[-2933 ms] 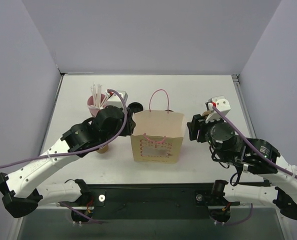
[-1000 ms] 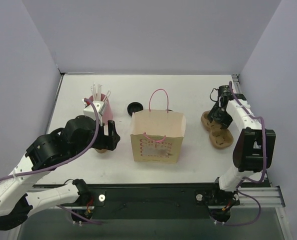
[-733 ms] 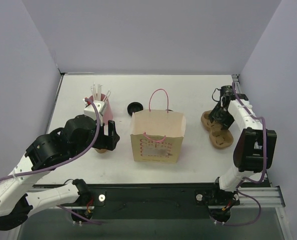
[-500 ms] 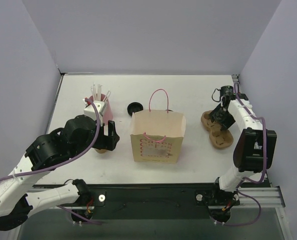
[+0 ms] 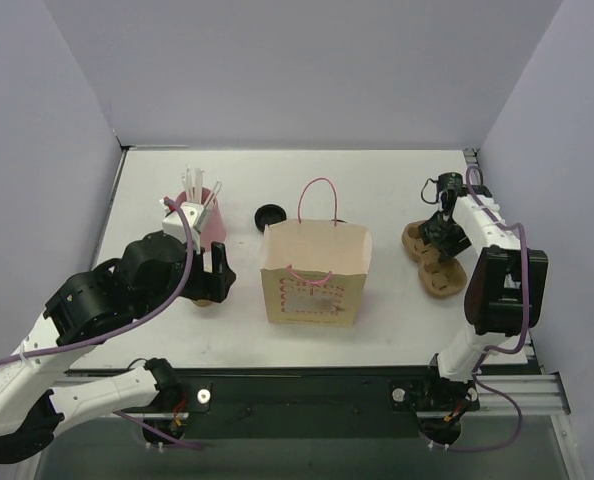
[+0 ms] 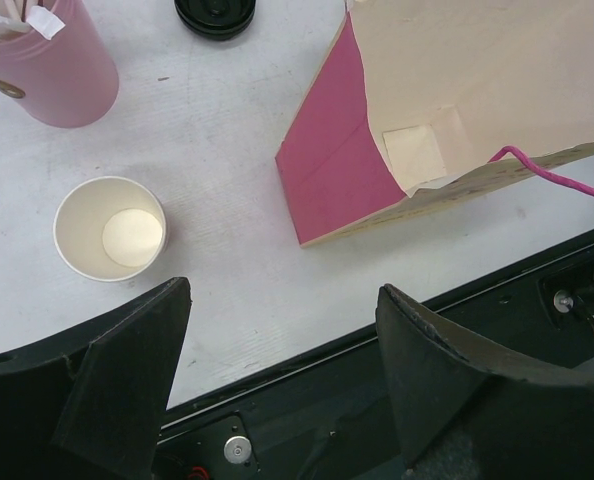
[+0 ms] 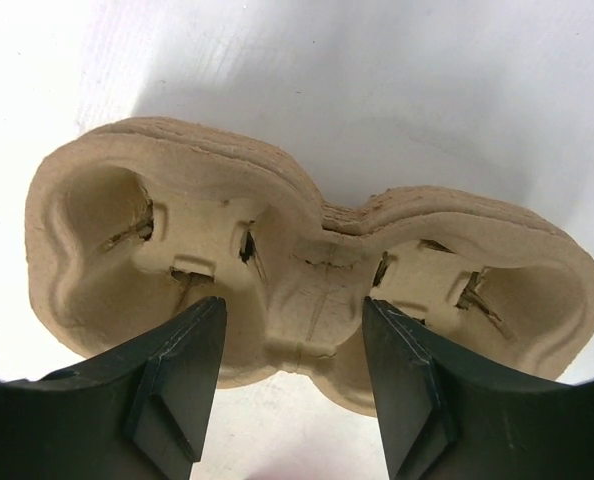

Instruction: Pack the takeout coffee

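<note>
Nothing is packed yet. On the desk (image 5: 377, 180) the bag (image 5: 314, 270) stands open at frame centre, and what you can see of its inside is empty. At right the carrier (image 5: 435, 262) lies below your right gripper (image 7: 292, 310), jaws spread astride its waist, gripping nothing. The straw cup (image 5: 199, 212) stands upper left. Your left gripper (image 6: 282, 300), wide open and empty, hovers between bag and lidless cup (image 6: 110, 228). A loose black lid lies just above the bag's left corner, unobstructed.
</note>
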`<state>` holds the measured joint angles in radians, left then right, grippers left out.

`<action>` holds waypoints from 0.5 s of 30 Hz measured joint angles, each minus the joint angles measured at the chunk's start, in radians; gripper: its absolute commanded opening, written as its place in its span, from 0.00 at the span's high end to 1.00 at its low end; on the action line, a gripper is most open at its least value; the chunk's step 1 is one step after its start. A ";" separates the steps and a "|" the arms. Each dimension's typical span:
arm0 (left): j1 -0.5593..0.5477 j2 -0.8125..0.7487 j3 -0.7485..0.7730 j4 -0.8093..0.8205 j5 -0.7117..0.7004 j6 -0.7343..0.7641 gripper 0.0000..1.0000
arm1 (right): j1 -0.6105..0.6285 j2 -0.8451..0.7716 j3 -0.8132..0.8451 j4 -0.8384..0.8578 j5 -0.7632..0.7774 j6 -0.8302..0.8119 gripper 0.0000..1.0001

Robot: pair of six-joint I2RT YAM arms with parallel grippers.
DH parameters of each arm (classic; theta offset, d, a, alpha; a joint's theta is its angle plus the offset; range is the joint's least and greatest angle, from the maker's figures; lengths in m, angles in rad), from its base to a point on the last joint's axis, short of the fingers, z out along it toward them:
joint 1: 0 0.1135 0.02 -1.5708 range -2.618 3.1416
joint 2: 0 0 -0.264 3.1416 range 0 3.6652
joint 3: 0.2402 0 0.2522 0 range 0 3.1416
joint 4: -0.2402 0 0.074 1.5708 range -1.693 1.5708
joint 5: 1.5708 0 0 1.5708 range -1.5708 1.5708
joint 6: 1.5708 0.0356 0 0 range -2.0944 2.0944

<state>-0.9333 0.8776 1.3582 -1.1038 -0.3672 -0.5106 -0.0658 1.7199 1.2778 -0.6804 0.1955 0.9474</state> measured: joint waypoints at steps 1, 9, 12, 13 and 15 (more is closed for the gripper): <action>0.000 0.000 0.000 -0.001 -0.001 0.000 0.15 | 0.000 0.004 0.005 0.000 0.000 0.004 0.46; 0.002 0.001 0.000 -0.005 -0.015 0.013 0.16 | 0.000 0.016 0.013 -0.012 0.010 0.031 0.48; 0.002 0.001 0.000 -0.006 -0.018 0.019 0.15 | -0.001 0.021 0.017 -0.016 0.011 0.041 0.45; 0.003 0.001 0.000 -0.006 -0.019 0.020 0.15 | -0.001 0.023 0.018 -0.018 0.013 0.046 0.45; 0.006 0.001 0.000 -0.007 -0.020 0.022 0.15 | -0.001 0.025 0.020 -0.020 0.014 0.052 0.43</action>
<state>-0.9276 0.8787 1.3582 -1.1107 -0.3874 -0.4889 -0.0669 1.7447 1.2980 -0.7006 0.2096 0.9993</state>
